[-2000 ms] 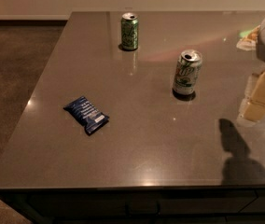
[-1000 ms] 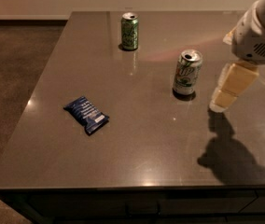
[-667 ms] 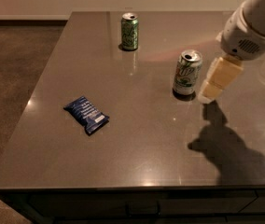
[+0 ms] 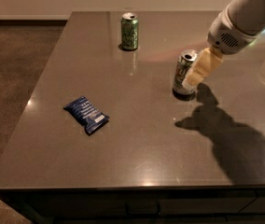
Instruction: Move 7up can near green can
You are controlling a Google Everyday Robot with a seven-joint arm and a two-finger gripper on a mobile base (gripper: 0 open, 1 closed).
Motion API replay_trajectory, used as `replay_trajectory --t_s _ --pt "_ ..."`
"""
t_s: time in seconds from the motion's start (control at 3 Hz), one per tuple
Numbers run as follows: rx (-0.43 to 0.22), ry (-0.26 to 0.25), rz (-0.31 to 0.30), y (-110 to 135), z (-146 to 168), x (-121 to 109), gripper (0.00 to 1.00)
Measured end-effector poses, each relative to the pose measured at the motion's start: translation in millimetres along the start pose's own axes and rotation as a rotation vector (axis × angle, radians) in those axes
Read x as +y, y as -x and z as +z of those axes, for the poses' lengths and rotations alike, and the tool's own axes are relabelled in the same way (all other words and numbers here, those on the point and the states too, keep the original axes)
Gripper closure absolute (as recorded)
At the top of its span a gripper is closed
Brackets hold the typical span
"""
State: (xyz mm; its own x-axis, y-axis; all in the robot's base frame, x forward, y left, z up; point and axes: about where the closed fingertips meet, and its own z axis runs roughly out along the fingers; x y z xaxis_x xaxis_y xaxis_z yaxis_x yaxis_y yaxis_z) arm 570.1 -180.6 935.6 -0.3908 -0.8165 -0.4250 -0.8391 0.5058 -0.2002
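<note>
The 7up can [image 4: 184, 73], white and green with a silver top, stands upright right of the table's middle. The green can [image 4: 129, 31] stands upright near the far edge, well apart from it. My gripper [image 4: 195, 76] comes in from the upper right on a white arm; its cream fingers [image 4: 201, 67] overlap the right side of the 7up can, well above the table. I cannot tell whether it touches the can.
A blue snack packet [image 4: 86, 114] lies flat on the left part of the grey table [image 4: 123, 148]. The arm's shadow falls on the table's right front. The table's left edge drops to a brown floor, the front edge to dark drawers.
My gripper has moved left and down from the table's right side to the 7up can's right side. Both cans and the packet have stayed put.
</note>
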Motion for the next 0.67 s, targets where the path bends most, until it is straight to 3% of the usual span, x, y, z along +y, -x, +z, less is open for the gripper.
replay_trajectory --t_s 0.33,0.67 --pt "-0.027 0.030 0.047 3.4 14.2 -5.7 0.00" --pt "-0.050 0.051 0.078 4.9 24.8 -7.1 0.12"
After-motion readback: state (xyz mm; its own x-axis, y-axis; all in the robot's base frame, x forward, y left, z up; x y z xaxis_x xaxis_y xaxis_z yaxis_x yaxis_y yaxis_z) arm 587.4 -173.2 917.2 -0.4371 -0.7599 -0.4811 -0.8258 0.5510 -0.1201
